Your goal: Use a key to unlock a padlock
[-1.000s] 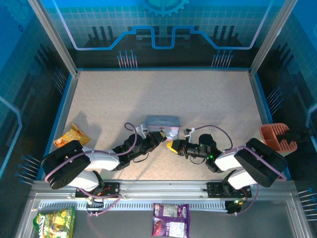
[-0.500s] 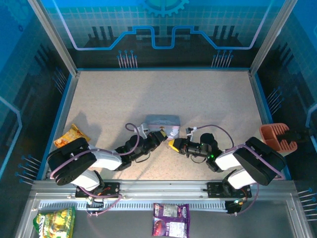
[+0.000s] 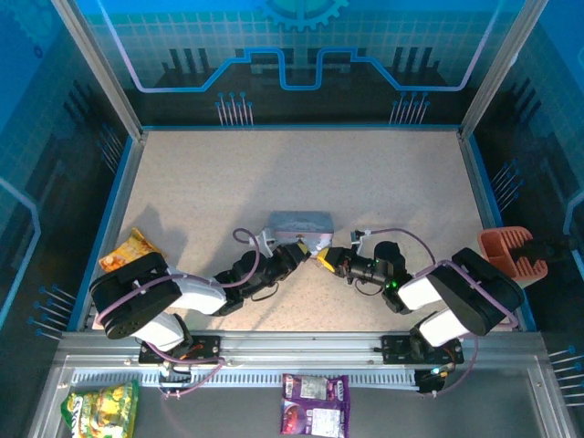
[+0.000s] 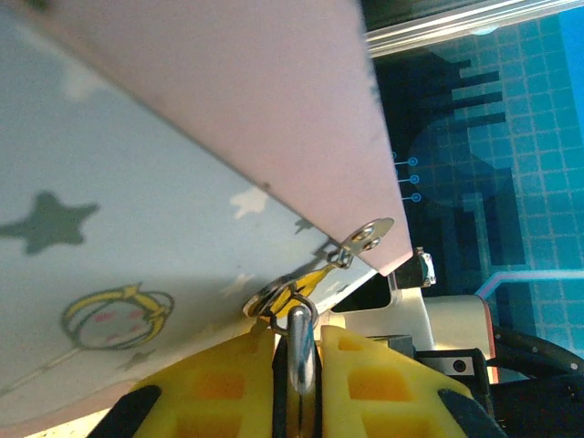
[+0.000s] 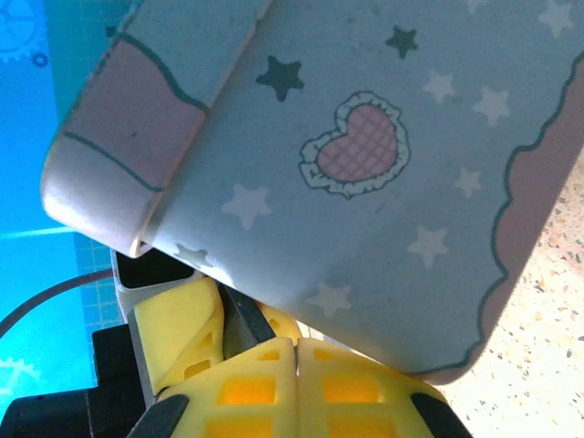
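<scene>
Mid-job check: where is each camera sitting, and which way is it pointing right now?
Top external: above and behind the bases, looking down on the table; both arms show, left tool and right tool meeting at the tin.
Left wrist: on the left arm, looking along its yellow fingers at the tin's starred side; a thin silvery piece is pinched between them.
Right wrist: on the right arm, looking past its shut pads at the tin's heart print.
Shared: all three see the tin.
</scene>
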You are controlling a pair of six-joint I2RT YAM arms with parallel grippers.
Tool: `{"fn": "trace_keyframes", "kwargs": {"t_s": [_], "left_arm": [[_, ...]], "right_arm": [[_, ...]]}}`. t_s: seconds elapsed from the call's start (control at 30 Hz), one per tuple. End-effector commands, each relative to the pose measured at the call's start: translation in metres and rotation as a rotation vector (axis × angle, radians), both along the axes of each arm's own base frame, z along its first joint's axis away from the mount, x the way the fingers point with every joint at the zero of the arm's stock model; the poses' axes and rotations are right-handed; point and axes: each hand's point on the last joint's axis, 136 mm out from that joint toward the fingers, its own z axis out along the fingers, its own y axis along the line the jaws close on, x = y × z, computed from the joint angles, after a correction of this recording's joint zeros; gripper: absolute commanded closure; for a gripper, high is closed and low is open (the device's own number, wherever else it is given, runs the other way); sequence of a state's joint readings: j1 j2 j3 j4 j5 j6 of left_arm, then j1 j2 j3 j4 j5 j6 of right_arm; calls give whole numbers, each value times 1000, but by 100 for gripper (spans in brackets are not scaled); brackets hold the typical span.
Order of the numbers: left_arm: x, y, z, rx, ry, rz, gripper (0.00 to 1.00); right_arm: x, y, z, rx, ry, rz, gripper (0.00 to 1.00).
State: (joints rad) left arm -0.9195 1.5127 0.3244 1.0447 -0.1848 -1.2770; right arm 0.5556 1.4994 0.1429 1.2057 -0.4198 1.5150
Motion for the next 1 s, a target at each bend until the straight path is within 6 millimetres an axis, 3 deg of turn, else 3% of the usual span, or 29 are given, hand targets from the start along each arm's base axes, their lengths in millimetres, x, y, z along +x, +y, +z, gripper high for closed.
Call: {"fn": "trace_keyframes", "kwargs": {"t_s": [0.0,0.33,0.97], "left_arm": [[-57,-52,58,-190,-94,-334,100],[-34,-52,73,-252,-129,-216,100],[-17,-66,88,-347,-82,-118,100]], "right_arm": [[27,-4,17,21,-69,-115,100],[4,13,16,-68,-96,-107,100],[-9,20,38,-113,-218,-179,100]]}}
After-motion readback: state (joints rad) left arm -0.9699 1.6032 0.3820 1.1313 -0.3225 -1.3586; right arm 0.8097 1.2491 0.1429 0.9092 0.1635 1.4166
